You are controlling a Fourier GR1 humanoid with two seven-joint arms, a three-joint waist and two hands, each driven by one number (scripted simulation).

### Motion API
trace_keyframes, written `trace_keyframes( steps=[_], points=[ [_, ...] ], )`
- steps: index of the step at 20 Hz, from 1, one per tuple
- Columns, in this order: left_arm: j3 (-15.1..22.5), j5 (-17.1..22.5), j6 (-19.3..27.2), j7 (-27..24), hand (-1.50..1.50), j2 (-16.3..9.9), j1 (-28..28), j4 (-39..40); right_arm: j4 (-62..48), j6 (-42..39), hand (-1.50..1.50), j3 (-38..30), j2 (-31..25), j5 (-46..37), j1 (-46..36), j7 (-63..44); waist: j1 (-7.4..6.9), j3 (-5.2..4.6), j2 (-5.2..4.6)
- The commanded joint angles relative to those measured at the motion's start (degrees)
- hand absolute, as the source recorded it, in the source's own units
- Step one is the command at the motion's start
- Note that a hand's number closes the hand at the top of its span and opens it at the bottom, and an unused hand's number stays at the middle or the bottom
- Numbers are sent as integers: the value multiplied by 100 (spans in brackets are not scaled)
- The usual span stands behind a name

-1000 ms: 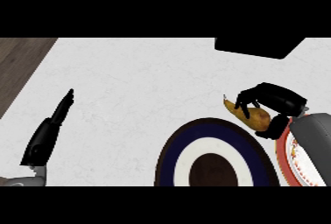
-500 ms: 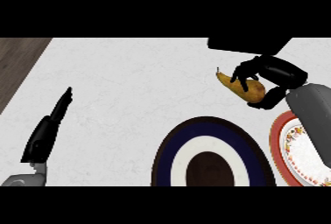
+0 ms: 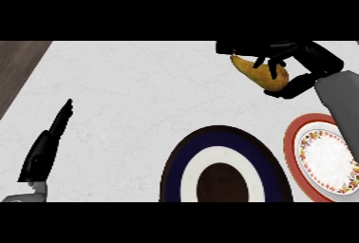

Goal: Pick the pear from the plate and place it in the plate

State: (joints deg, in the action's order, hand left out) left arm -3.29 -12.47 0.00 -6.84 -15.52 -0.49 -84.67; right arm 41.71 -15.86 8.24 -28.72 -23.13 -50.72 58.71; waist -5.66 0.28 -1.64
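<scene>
The yellow-brown pear (image 3: 261,75) is held off the white marbled counter (image 3: 140,95), up near the counter's far edge toward its right corner, with its narrow end pointing left and away. The right hand (image 3: 294,61), black at the end of a grey forearm, has its fingers curled over the top of the pear and its thumb tucked under the fat end, so the fruit is caught between them.

Below the forearm, at the counter's right edge, lies a round plate with a red rim and an orange patterned ring round a white centre (image 3: 324,161); the forearm crosses over its upper right part. Just beside it to the left, at the near edge, sits a larger round plate with dark blue and white bands and a dark brown centre (image 3: 224,166). The pear is well apart from both plates.

The left hand (image 3: 45,147) shows near the counter's left edge, fingers straight and together, pointing away, holding nothing. A strip of dark wood floor (image 3: 17,66) shows past the far left corner.
</scene>
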Motion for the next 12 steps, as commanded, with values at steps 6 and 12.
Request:
trace_keyframes(
  steps=[6,12],
  points=[
    [-195,120,-33,-64,0,-85,250,-16,436,-1748,150,604,23,849,-208,1285,233,-19,116],
    [-337,149,10,-5,0,-140,208,18,1127,-2095,150,1158,41,1460,-78,769,422,-24,157]
  ],
)
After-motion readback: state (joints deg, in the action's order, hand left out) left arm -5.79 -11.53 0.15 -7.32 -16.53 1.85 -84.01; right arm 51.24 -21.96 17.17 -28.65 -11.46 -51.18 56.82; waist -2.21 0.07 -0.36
